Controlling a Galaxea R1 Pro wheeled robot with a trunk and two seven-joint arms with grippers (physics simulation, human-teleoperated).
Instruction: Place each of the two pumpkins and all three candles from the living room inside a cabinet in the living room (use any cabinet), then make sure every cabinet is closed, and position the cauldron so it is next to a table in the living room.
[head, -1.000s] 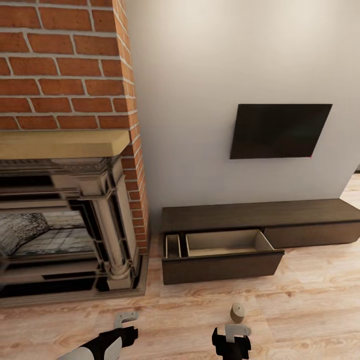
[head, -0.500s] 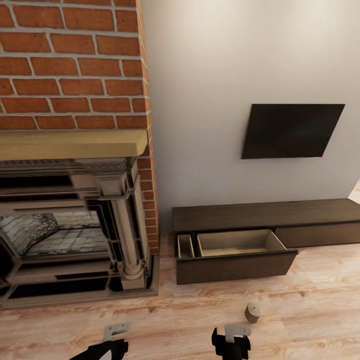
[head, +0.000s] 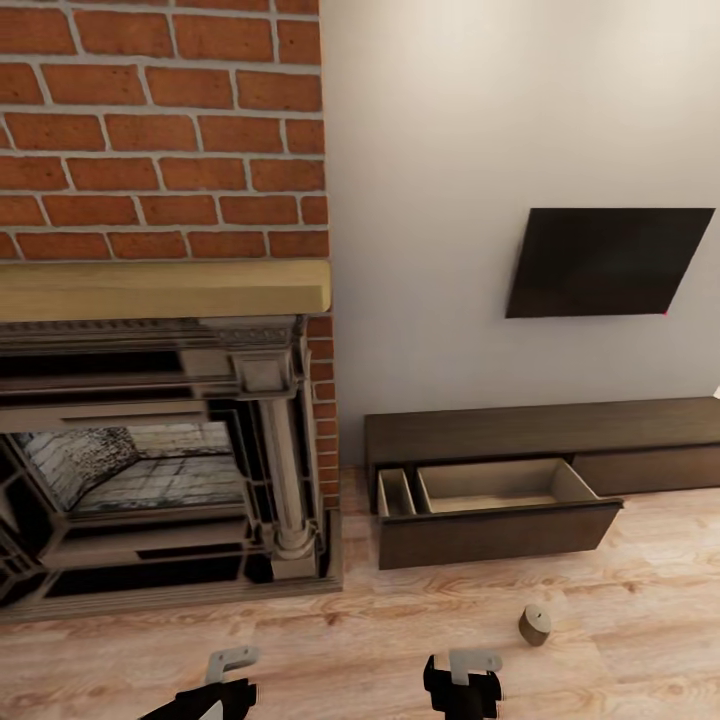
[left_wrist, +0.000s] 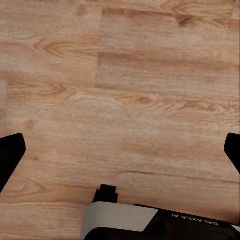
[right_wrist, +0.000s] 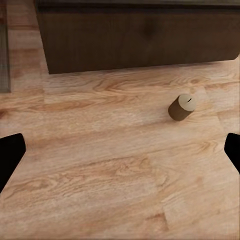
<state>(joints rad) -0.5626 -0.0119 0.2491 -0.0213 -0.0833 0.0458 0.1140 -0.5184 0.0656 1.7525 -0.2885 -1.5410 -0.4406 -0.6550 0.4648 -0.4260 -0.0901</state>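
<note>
One grey-beige candle (head: 535, 625) rests on the wooden floor and stands upright; the right wrist view has the candle (right_wrist: 181, 107) ahead of my fingers. Behind it stands the long dark-brown cabinet (head: 640, 425) against the wall, its left drawer (head: 495, 528) pulled out with pale insides and nothing visible in it. The drawer front (right_wrist: 135, 40) also appears in the right wrist view. My right gripper (head: 465, 668) (right_wrist: 120, 157) is open over bare floor, short of the candle. Over floorboards hangs my left gripper (head: 232, 665) (left_wrist: 120, 155), open and holding nothing.
An ornate beige fireplace (head: 150, 450) with a wooden mantel (head: 160, 290) and brick chimney fills the left. A dark TV screen (head: 605, 262) hangs on the white wall above the cabinet. Wooden floor (head: 380, 630) lies between me and both.
The camera has turned left, so fireplace, cabinet and candle all slid right in the picture. The candle kept its place relative to the cabinet. My left arm sank lower in the view.
</note>
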